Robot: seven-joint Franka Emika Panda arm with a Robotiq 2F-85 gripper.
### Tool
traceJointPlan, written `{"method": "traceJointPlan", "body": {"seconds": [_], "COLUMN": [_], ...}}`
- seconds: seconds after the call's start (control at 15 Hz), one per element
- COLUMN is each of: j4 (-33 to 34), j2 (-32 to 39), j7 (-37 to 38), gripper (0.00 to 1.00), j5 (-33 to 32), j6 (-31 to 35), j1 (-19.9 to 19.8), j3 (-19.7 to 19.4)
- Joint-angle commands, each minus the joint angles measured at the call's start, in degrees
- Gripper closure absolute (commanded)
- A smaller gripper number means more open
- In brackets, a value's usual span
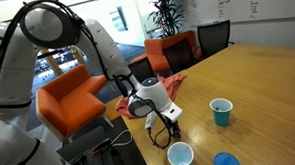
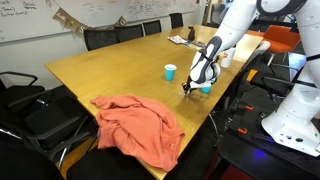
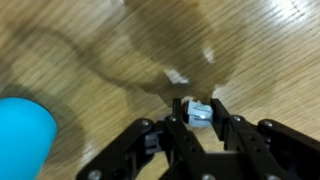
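While the small white piece is gripped at the fingertips, the pincer is seen pressed together on it, low over the counter and near the edge where the arm stands. The step in hand is judged to be the grasp itself: the piece appears pinched but not yet raised, since the wood is seen close beneath it. A slow, straight lift would be called for next, with the grip kept firm, because so small a piece could easily be let slip. Near the pincer a blue cup is cut off by the frame, and it should not be knocked. Farther along that edge, in an exterior view, a red cloth is draped over the counter. What the piece is cannot be made out. It is blurred in the wrist view and hidden behind the pincer in both exterior views. Whether it touches the wood cannot be told.
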Motion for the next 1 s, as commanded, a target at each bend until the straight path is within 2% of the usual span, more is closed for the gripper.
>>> {"method": "traceJointPlan", "body": {"seconds": [0.0,0.2,0.67,0.93], "j4": [1.88,8.90,27.03,34.00], "j2": [-4.48,-5.37,0.55,5.16], "j7": [2.08,1.55,4.25,7.46], "gripper": [0.92,0.92,0.92,0.92], "j5": [-1.62,-2.29,-6.34,-8.04], "j6": [-0.19,-2.12,-8.08,-12.17], "j1": [-0.03,-1.97,-1.84,-1.82], "j3": [-1.02,-1.18,-5.68,-6.90]}}
